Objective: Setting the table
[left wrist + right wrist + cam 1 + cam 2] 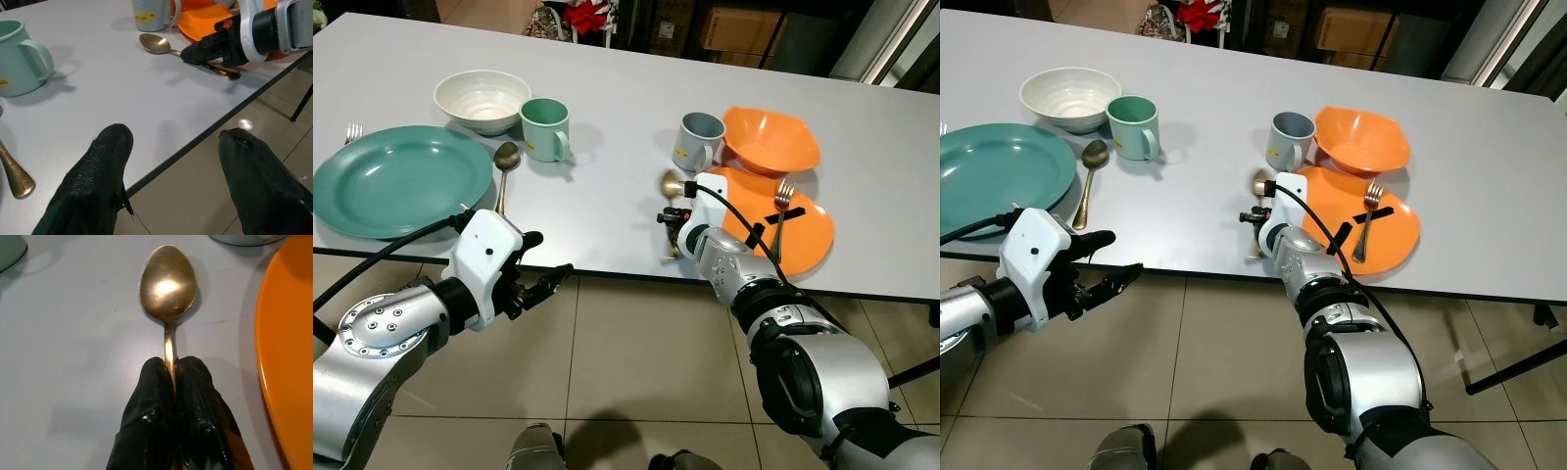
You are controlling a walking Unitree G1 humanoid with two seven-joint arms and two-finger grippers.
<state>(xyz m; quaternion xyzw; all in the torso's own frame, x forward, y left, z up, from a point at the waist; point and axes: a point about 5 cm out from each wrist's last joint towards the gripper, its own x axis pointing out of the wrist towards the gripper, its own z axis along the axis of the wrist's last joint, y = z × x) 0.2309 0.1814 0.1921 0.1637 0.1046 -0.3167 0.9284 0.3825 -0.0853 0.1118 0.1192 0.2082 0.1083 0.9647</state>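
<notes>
Fingers (195,396) of the right gripper (172,382) are pressed together on the handle of a brass spoon (167,281), which is laid flat on the white table (607,186) with its bowl pointing away from the near edge. The spoon is seen just beside the orange plate (808,230), on the plate's left, and just in front of the grey mug (700,140). A fork (782,211) is rested on the orange plate, and an orange bowl (769,140) is set behind it, touching the plate's far rim.

The left gripper (536,262) is held at the table's near edge, off the surface, its two fingers (93,181) spread wide apart with nothing between them. Beyond it the second place is laid out: a teal plate (401,179) at the left, a second spoon (504,168) just beside the plate on its right, a green mug (545,128) behind that spoon, and a white bowl (481,100) beside the mug at the plate's far side. Tines of another fork (353,131) are glimpsed at the teal plate's far left rim. Tiled floor (636,362) is seen below the table edge.
</notes>
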